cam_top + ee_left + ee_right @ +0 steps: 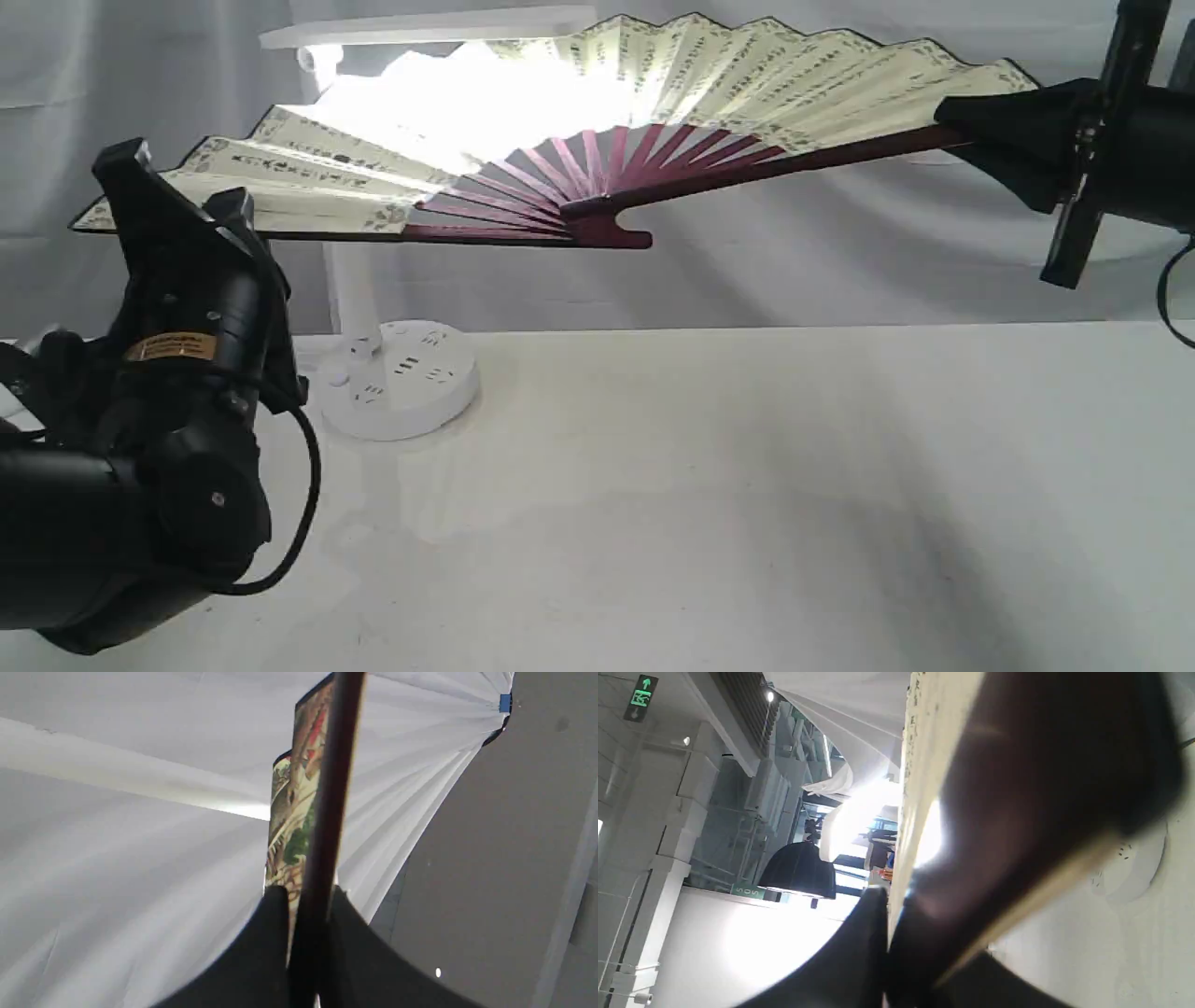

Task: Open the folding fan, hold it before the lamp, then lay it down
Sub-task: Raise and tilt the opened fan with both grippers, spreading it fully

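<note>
The left gripper was clamped on the left guard near its outer end, the dark wood pinched squarely between both fingers. Over on the right, the right gripper was closed on the outer end of the right guard. Between them the fan hung fully spread, well above the table, with its right end higher than its left. The pivot sagged at the middle and the maroon ribs rayed up from it. It stood on the near side of the lamp, whose light glared through the left-centre of the leaf so that the writing there washed out. To my eye the fan would be light for its span, and stiff only along the two guards. The pleated paper looked thin, and I judged it would crease or tear if pinched or pulled too taut. The guards were therefore the right places to hold, out near the ends as they were. The polished wood might slip in the fingers. I reckoned that in laying it down both ends would need to move together, or the leaf would strain or fold shut.
</note>
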Controlling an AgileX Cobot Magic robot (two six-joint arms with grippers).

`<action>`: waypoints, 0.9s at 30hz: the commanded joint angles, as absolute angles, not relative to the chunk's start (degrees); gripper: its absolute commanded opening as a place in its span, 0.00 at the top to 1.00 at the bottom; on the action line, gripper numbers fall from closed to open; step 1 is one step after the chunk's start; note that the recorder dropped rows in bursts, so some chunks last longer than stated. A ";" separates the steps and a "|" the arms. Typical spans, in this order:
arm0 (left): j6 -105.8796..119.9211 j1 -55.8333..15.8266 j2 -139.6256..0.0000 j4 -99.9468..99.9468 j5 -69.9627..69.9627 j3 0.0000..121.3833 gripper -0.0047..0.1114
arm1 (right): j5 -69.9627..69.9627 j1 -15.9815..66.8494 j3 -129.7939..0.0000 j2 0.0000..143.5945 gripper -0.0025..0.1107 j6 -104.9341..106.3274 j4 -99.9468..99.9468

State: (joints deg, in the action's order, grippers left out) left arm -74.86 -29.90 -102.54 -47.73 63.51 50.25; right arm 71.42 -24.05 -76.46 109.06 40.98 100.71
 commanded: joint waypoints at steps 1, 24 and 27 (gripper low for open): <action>-77.83 -28.56 -100.84 -54.67 68.69 50.62 0.96 | 66.14 -25.13 -76.75 108.90 0.98 43.62 99.95; -77.69 -28.56 -100.84 -54.92 67.46 50.62 0.96 | 65.97 -25.13 -76.75 108.90 0.98 43.62 99.95; -77.69 -28.56 -100.84 -54.92 67.46 50.62 0.96 | 65.97 -25.13 -76.75 108.90 0.98 43.62 99.95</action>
